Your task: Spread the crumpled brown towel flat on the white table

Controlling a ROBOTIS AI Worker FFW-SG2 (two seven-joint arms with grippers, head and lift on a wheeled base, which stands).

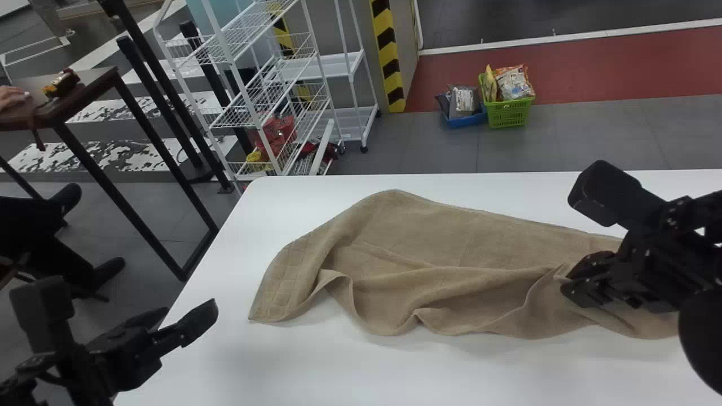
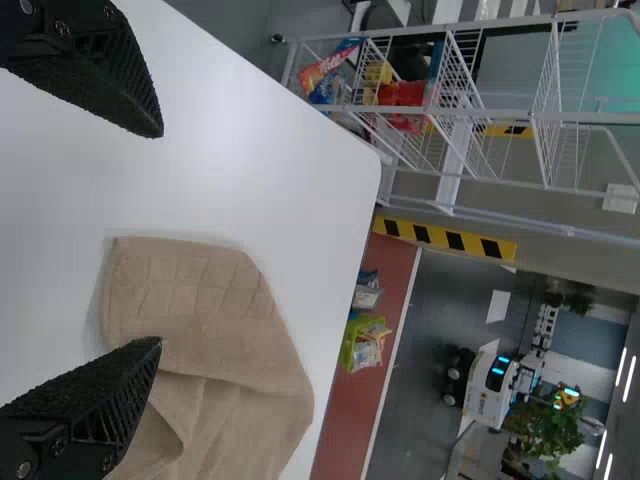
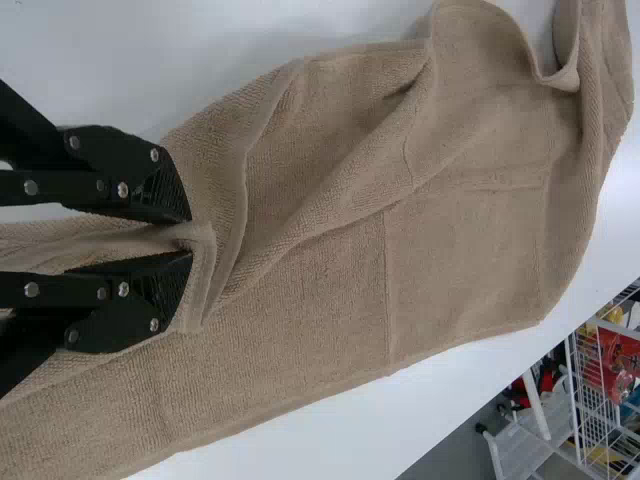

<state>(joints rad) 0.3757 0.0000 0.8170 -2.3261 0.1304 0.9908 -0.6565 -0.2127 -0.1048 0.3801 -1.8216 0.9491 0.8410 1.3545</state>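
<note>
The brown towel (image 1: pixel 428 265) lies stretched across the white table (image 1: pixel 316 372), with folds along its near side and its left end curled over. Over the table's left edge, my left gripper (image 1: pixel 183 324) stands apart from the towel. My right gripper (image 1: pixel 572 285) is at the towel's right part. In the left wrist view, the left gripper (image 2: pixel 160 238) is open with nothing held, and the towel's quilted end (image 2: pixel 190 290) lies beyond it. Seen from the right wrist, the right gripper (image 3: pixel 190 237) is shut on a bunched fold of the towel (image 3: pixel 310 170).
Behind the table's far left corner stands a white wire rack (image 1: pixel 259 84). Green (image 1: pixel 507 113) and blue (image 1: pixel 465 118) baskets rest on the floor beyond the far edge. A dark-framed table (image 1: pixel 84 93) is off to the left.
</note>
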